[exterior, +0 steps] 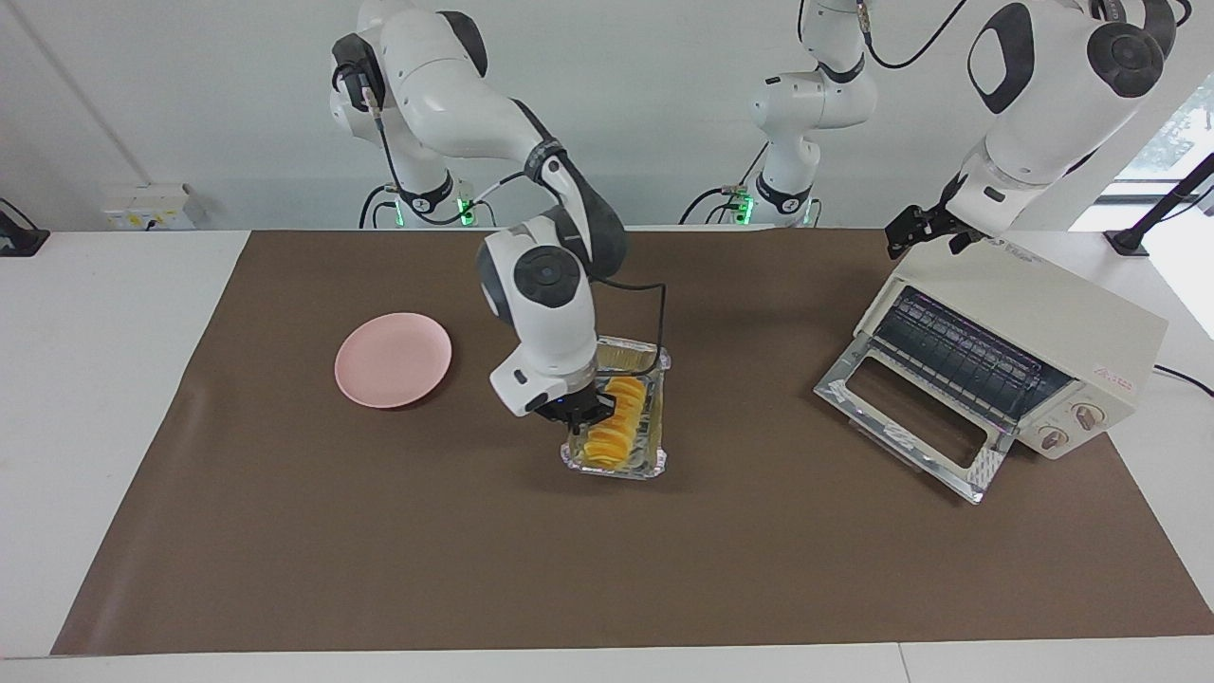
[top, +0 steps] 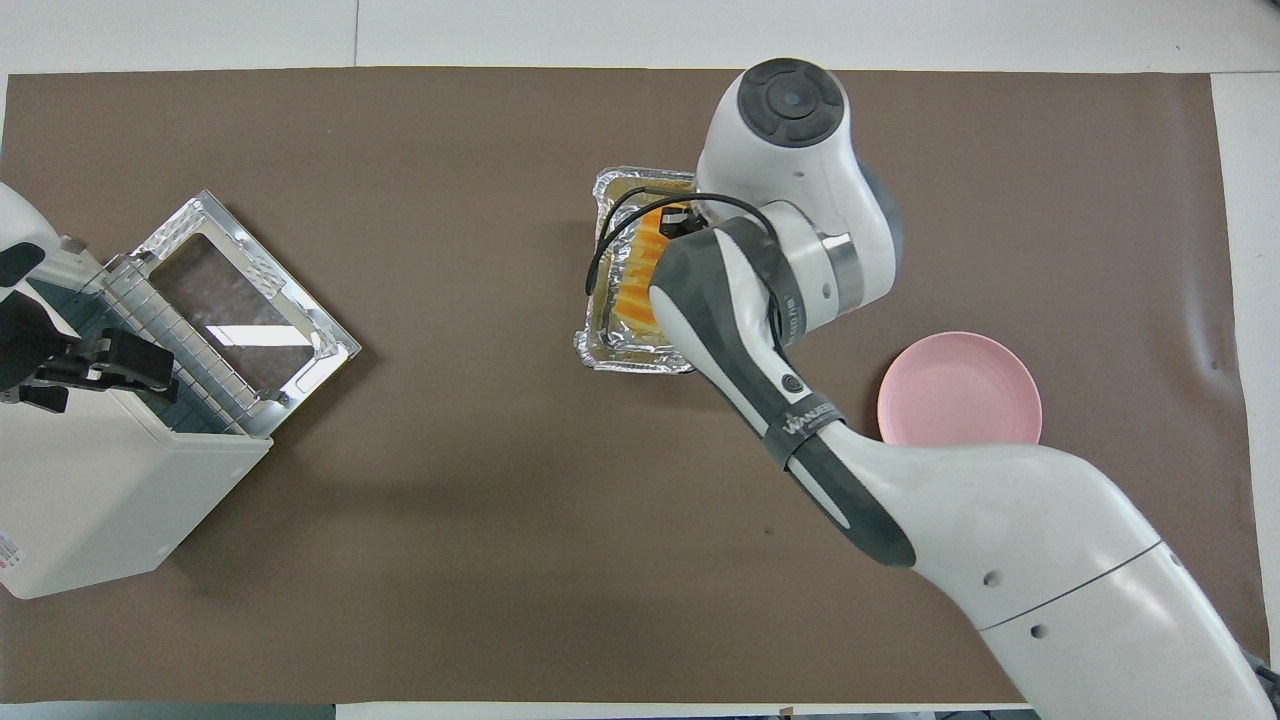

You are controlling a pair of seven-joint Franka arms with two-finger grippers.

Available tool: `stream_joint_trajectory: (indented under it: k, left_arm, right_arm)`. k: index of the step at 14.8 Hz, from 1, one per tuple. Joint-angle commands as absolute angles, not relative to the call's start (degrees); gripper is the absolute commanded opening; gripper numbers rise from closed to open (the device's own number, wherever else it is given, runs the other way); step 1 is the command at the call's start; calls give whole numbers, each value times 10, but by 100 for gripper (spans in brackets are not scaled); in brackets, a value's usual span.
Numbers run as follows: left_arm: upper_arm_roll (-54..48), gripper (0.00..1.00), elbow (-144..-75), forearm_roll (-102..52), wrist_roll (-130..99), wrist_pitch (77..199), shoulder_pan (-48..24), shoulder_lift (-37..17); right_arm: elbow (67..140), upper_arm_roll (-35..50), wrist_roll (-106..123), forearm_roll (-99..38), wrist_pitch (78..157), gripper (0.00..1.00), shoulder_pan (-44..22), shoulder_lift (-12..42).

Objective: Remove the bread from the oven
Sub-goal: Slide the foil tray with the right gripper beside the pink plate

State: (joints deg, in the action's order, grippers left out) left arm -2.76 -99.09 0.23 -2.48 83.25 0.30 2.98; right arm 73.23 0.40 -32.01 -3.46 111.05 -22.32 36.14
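Observation:
The golden-yellow ridged bread (exterior: 621,441) lies in a crinkled foil tray (exterior: 654,463) in the middle of the brown mat; it also shows in the overhead view (top: 640,275). My right gripper (exterior: 586,415) is shut on the tray's rim beside the bread. The cream-white oven (exterior: 1043,313) stands at the left arm's end of the table, its glass door (exterior: 910,417) dropped open and its wire rack (exterior: 958,356) bare. My left gripper (exterior: 925,237) is at the oven's top edge above the opening and waits there.
A pink plate (exterior: 393,359) lies on the mat toward the right arm's end of the table, beside the tray. The right arm's forearm passes over the plate's edge in the overhead view (top: 960,385). The brown mat (exterior: 379,550) covers most of the table.

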Motion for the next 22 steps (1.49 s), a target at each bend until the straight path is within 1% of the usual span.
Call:
stream_joint_trajectory:
  k: [1,2,6,8,10,11,14,22]
  left_arm:
    - [-29,100,-998,-9,-23,831,9,41]
    - [-29,100,-998,-9,-23,831,9,41]
    - [-29,100,-998,-9,-23,831,8,41]
    - [-29,100,-998,-9,-23,831,9,41]
    - [-29,100,-998,-9,-23,831,9,41]
    - [-29,100,-998,-9,-23,831,9,41]
    - [-29,100,-998,-9,-23,831,9,41]
    - [-29,100,-998,-9,-23,831,9,41]
  right_arm:
    - [722,10,-261,-44,1103,0,-186,367]
    - [722,7,-244,-41,1103,0,-174,367]
    - [727,7,-102,-47,1115,0,-77,374]
    - [727,6,-83,-46,1118,0,-62,386]
    - [728,6,-63,-45,1148,0,-40,400]
    - [729,6,-52,-45,1150,0,-28,408]
    - [725,6,-30,-46,1165,0,-15,430]
    - [715,5,5,-41,1160,0,4,438]
